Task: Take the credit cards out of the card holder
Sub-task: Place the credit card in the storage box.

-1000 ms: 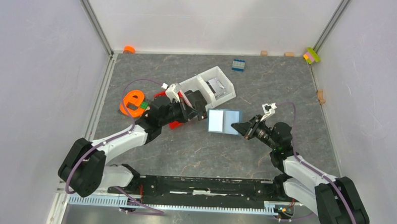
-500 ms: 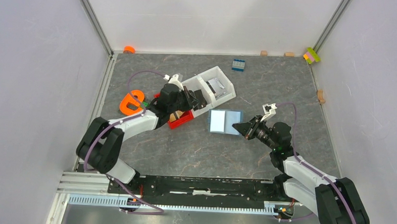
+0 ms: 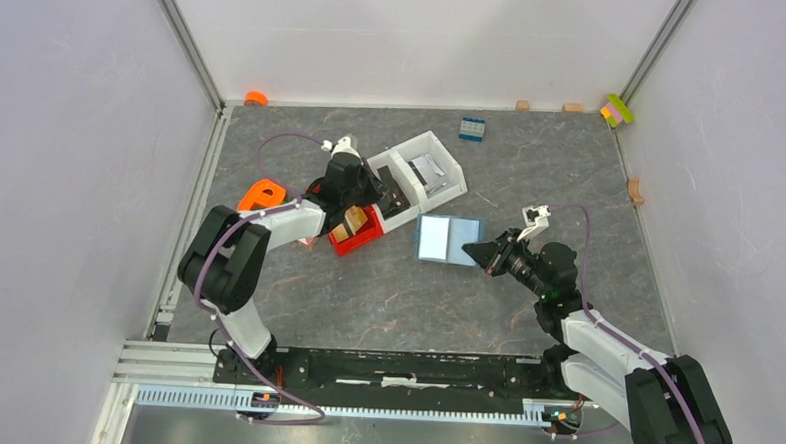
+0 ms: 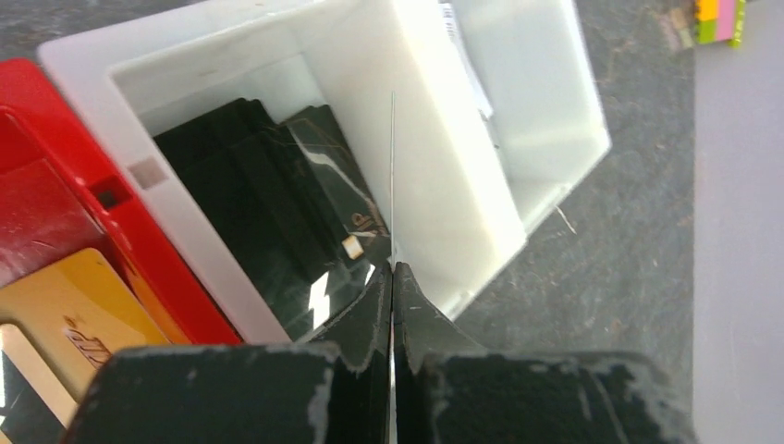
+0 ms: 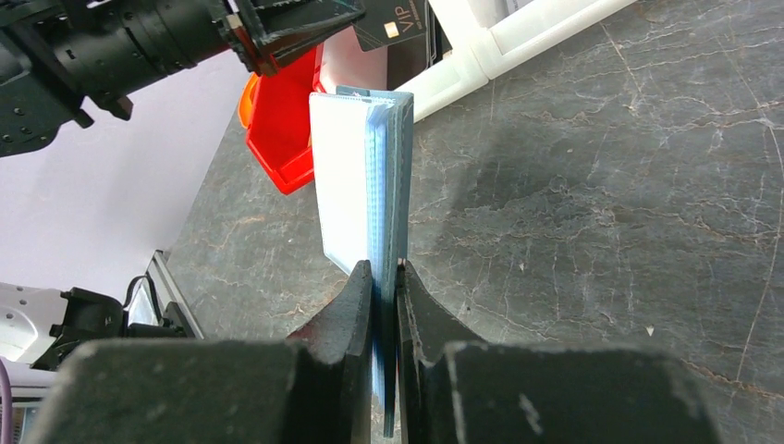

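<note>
Card holder (image 3: 446, 240) just before divided bin (image 3: 402, 147)

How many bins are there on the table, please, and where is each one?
2. The white bin stands near the middle of the table, toward the back. The red bin lies just beside it, on its near left. No others show.

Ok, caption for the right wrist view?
Right gripper pinches the teal card holder by its edge; left gripper holds a dark VIP card.
</note>
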{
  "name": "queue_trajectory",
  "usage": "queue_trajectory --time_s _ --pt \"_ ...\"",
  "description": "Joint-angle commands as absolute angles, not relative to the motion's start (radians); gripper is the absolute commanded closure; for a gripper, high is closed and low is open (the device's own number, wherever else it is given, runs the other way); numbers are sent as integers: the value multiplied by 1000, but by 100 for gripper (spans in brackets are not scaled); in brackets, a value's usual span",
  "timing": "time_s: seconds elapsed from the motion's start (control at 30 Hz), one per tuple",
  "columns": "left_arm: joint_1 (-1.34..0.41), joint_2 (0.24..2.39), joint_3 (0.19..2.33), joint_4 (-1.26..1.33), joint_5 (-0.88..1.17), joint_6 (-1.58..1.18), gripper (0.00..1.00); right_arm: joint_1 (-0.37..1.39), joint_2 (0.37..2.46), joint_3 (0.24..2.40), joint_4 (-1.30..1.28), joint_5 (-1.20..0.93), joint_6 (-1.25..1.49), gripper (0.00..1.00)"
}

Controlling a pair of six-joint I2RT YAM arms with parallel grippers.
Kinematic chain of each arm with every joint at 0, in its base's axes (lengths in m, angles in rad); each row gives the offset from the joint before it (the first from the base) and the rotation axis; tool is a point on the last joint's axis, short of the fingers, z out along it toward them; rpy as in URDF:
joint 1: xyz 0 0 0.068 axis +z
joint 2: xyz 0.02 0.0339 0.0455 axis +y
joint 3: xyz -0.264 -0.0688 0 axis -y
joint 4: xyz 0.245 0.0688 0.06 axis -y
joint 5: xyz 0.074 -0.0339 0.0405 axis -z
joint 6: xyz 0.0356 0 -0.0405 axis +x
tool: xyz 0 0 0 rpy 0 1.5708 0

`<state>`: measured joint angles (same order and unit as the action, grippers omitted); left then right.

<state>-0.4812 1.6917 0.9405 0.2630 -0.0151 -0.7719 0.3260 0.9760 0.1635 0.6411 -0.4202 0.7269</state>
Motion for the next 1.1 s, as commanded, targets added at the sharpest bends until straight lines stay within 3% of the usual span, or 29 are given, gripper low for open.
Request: queue_trajectory --time_s 0.0,0.23,0.37,0.47,0.83,0.93,1.07 --pt "-455 1760 1001 285 -41 -810 98 325 961 187 668 -396 708 100" --pt "-423 1769 1017 212 -79 -809 95 325 967 185 668 -390 709 100" --pt "-423 1727 999 195 -148 -789 72 325 969 186 670 -388 709 100" --pt "-423 1711 997 193 -138 -787 64 325 973 185 669 -388 708 100" --pt "-426 1542 912 188 -112 -808 56 324 983 186 673 -392 707 100" --pt "-438 1474 881 181 -9 -850 39 324 985 189 678 -404 707 100" --pt "-519 1385 845 165 60 -857 6 324 986 191 698 -429 708 100"
